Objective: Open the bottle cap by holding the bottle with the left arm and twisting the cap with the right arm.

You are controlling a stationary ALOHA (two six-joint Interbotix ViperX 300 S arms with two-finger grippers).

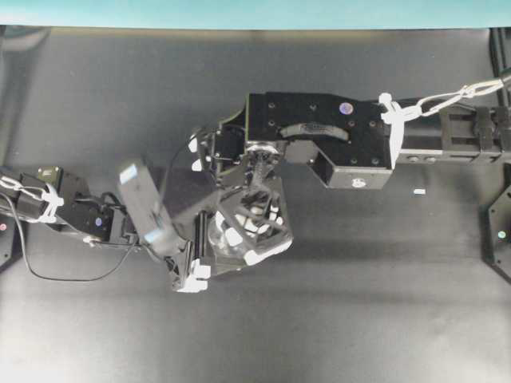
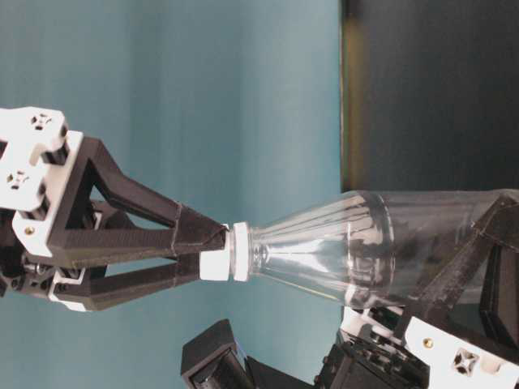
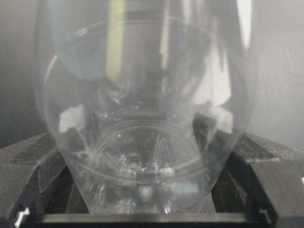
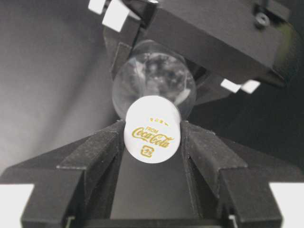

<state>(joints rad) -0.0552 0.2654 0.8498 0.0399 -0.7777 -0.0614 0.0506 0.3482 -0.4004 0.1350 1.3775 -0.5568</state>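
Right tool [image 4: 152, 137] pinches cap [image 4: 152, 129]; dark matte tabletop [image 1: 359, 303], teal wall [image 2: 203, 97].

a dark matte bench [image 1: 120, 96] fills the overhead view. a tiny white scrap [image 1: 419, 192] lies on it at right. a teal wall [image 2: 203, 105] stands behind.

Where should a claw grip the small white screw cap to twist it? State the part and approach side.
Grip the small round white screw cap on its curved side wall, approaching along the clear plastic bottle's axis from the cap end. The right claw already pinches it that way; the flat printed top offers no hold.
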